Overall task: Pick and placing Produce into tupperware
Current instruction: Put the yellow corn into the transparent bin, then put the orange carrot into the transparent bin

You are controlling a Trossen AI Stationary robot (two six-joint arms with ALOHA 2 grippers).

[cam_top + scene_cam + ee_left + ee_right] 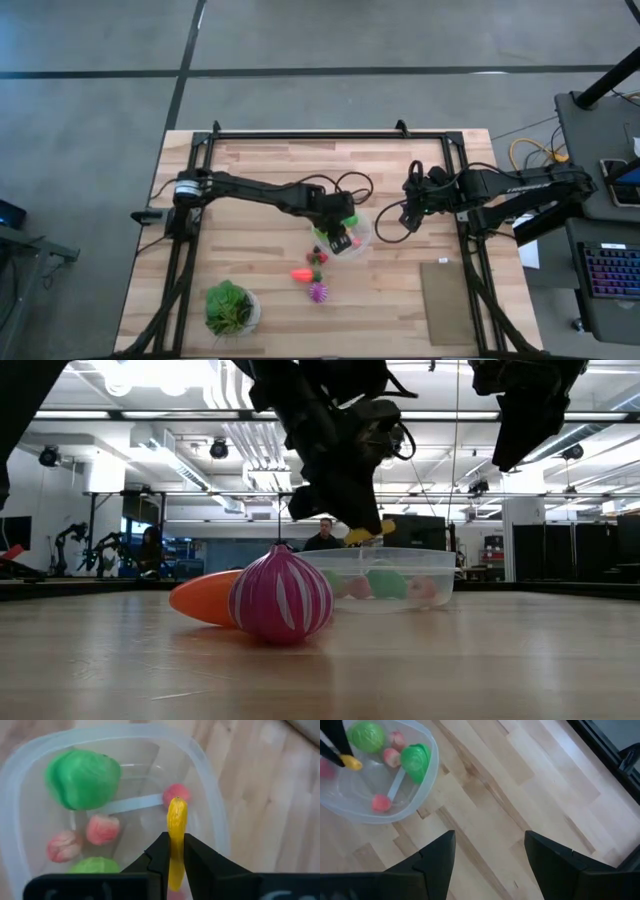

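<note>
Produce mostly sits inside the tupperware [210, 820]; my left jaws pinch the yellow piece [176, 835] above it, right jaws spread idle at three o'clock; carrot [200, 600] and purple ball [281, 597] remain.

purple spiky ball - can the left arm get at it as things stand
Probably not yet: the left tool is shut on a yellow piece over the tupperware. The purple spiky ball sits uncovered on the table close by.

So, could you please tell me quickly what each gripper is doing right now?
Left gripper: closed on the yellow piece, above the tupperware.
Right gripper: open, holding nothing, beside the tupperware.
</note>
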